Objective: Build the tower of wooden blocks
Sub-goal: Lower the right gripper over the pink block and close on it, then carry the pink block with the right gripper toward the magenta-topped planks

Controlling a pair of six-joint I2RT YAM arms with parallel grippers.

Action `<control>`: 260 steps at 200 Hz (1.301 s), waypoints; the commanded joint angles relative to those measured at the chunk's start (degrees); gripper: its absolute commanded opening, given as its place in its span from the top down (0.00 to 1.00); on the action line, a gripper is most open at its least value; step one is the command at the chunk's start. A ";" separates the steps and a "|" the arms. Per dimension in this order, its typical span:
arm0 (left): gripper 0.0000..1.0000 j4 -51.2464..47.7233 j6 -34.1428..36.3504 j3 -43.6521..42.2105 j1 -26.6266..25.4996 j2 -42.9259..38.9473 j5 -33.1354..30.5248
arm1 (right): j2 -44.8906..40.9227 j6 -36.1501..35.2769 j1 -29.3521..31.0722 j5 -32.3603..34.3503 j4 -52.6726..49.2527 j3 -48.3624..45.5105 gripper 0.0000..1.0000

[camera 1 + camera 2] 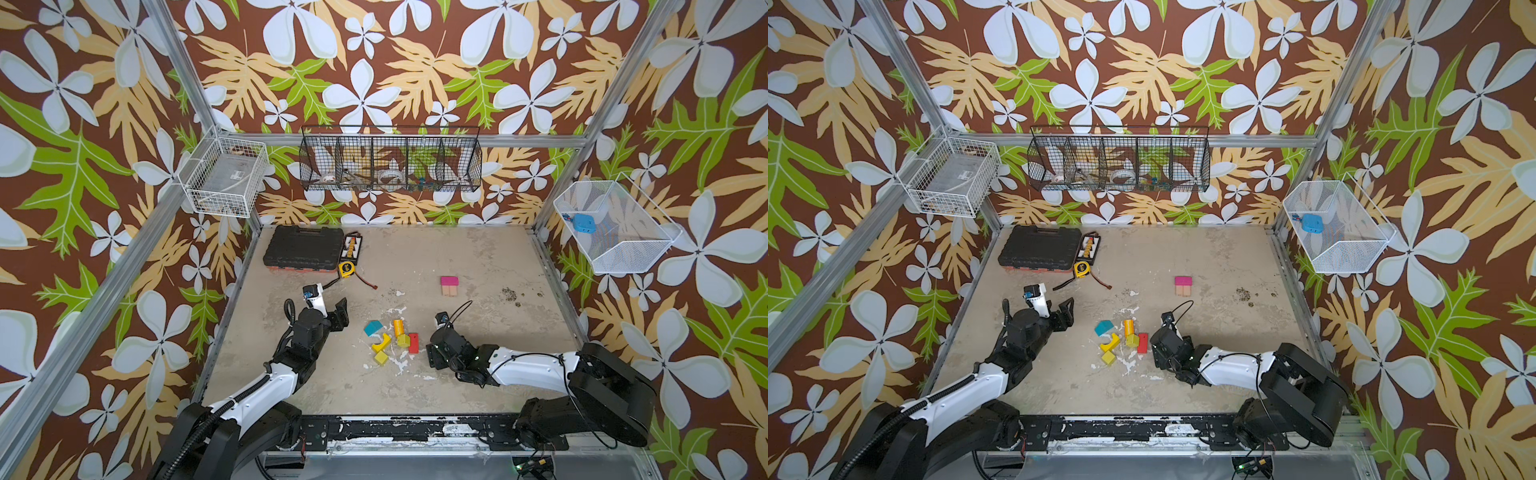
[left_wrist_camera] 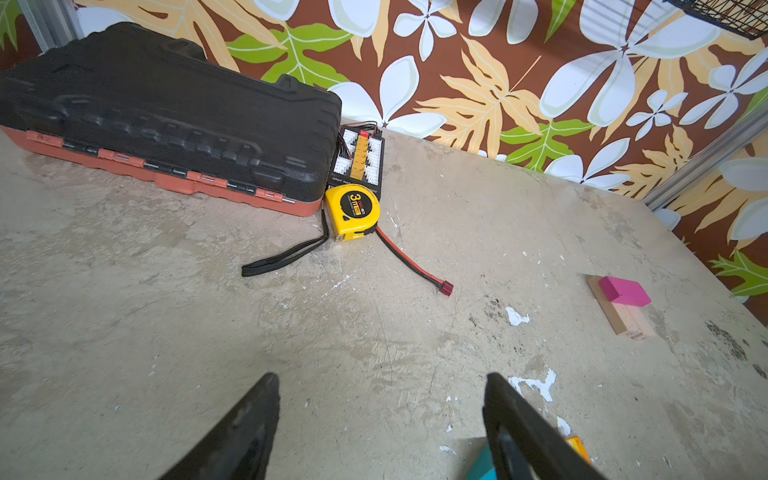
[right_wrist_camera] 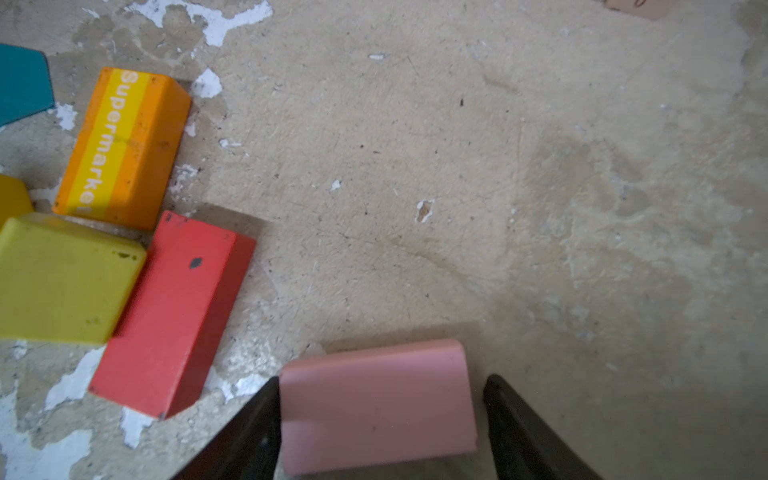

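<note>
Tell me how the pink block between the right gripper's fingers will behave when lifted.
The pink block looks like solid painted wood, so probably stiff and light. Its flat faces and boxy shape suggest it won't roll. The smooth paint might slip a little in the right gripper if pinched off-centre.

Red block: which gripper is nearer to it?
Right. The right gripper sits just right of the red block in both top views; the left gripper is farther left, beyond the other blocks.

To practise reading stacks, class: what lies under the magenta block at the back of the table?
The magenta block lies across the far end of two tan planks set side by side, flat on the table. The part of them beneath it is hidden.
</note>
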 commanded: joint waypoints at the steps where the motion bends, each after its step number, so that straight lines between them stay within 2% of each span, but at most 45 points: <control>1: 0.22 0.63 0.07 0.18 -0.13 -0.08 -0.31 | -0.04 0.85 0.09 0.84 -1.76 0.01 0.26; 64: 0.22 0.58 0.08 0.18 -0.14 -0.09 -0.41 | 1.93 1.07 0.08 1.26 -1.83 0.67 0.31; 98: 0.22 0.52 0.05 0.36 -0.23 0.24 -0.34 | 1.85 1.38 0.21 0.89 -2.10 1.22 0.40; 148: 0.22 0.95 0.35 -0.67 -0.56 -1.84 0.33 | -5.86 2.86 0.23 3.16 -6.40 0.93 0.53; 161: 0.21 -2.58 -1.61 0.44 -0.48 -3.05 0.38 | -9.64 3.30 0.17 3.59 -6.84 0.60 0.54; 173: 0.19 -9.70 -6.39 3.25 -0.48 -4.52 3.20 | -12.61 3.38 0.12 3.62 -6.67 0.70 0.54; 185: 0.20 -13.71 -9.36 5.07 -0.48 -6.62 12.48 | -15.24 2.87 0.10 3.89 -7.01 1.50 0.55; 191: 0.20 -13.62 -10.65 5.19 -0.52 -7.93 17.43 | -16.26 2.76 0.05 4.54 -7.77 2.39 0.56; 197: 0.20 -13.33 -12.77 4.66 -0.56 -9.53 19.81 | -17.12 2.58 0.08 5.23 -8.63 3.39 0.57; 213: 0.08 -8.22 -23.68 0.25 -0.57 -13.67 25.19 | -19.43 2.03 -0.05 6.12 -10.67 6.00 0.59; 231: 0.06 -2.49 -33.12 -2.56 -0.54 -17.16 33.09 | -21.64 1.77 -0.05 6.21 -13.26 8.58 0.60; 245: 0.03 -2.29 -37.25 -0.79 -0.48 -18.54 36.08 | -23.15 2.22 -0.20 5.70 -15.92 10.75 0.62; 260: 0.01 -7.35 -36.26 5.58 -0.39 -17.56 36.48 | -24.78 2.71 -0.14 3.48 -18.82 13.33 0.64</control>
